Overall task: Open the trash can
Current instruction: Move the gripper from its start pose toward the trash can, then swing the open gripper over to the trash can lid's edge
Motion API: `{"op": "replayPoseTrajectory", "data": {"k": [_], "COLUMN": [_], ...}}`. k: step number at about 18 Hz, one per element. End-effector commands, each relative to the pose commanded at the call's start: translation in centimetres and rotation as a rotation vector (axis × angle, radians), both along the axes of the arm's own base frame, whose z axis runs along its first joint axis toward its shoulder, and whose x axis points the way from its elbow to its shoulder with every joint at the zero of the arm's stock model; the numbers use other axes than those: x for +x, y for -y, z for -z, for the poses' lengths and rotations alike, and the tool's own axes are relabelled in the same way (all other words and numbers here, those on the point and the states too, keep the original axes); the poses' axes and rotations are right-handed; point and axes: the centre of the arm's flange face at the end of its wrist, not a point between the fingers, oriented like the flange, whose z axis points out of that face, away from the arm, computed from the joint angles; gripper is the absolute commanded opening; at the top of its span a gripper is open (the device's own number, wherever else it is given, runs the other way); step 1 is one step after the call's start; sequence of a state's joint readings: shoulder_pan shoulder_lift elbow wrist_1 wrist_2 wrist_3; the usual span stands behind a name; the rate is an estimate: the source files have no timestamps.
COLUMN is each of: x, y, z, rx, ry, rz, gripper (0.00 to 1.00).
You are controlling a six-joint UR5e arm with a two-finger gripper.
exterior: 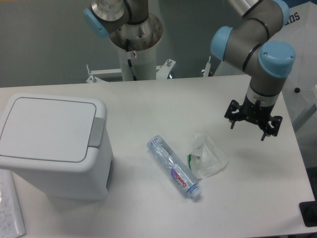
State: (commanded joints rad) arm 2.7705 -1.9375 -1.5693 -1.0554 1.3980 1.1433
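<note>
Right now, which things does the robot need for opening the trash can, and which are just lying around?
Needed for the job:
- trash can, lid shut, with its grey push tab
- gripper, open and empty, far off on the other side of the table

Just lying around:
- plastic bottle, on its side
- crumpled clear bag

The trash can (52, 148) is white all over, its lid the same white, with a grey push tab (96, 133) along one edge. The table (148, 99) is a pale off-white. The bottle (173, 166) is clear with a bluish tint and a purple-and-white label. The plastic bag (210, 156) is transparent, with a green mark. The arm (257, 44) is grey with light-blue caps; the gripper (252, 126) is black.
</note>
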Motion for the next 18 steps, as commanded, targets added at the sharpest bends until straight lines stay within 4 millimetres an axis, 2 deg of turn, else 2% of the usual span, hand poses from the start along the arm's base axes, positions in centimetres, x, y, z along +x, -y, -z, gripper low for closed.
{"op": "replayPoseTrajectory", "data": {"k": [1,3,4,6,7,12,15,18], "x": [0.9,1.7,2.4,4.2,5.1,9.0,12.0,14.3], "y": [-0.9,-1.8,-2.1,-3.1,-4.1,-8.2,-9.9,-11.5], "z": [-1.2,-1.5,-2.6,-4.1,-4.3,-7.9,-10.1,-11.4], "rx": [0.027,0.065,0.081,0.082,0.073,0.079,0.108,0.157], "ry": [-0.003,0.029,0.033,0.060,0.085,0.192,0.235,0.274], "rz": [0.005,-0.049,-0.075,-0.110,-0.118,-0.187,-0.207,-0.205], "gripper": [1.00,1.00,1.00,1.00,1.00,1.00,1.00,1.00]}}
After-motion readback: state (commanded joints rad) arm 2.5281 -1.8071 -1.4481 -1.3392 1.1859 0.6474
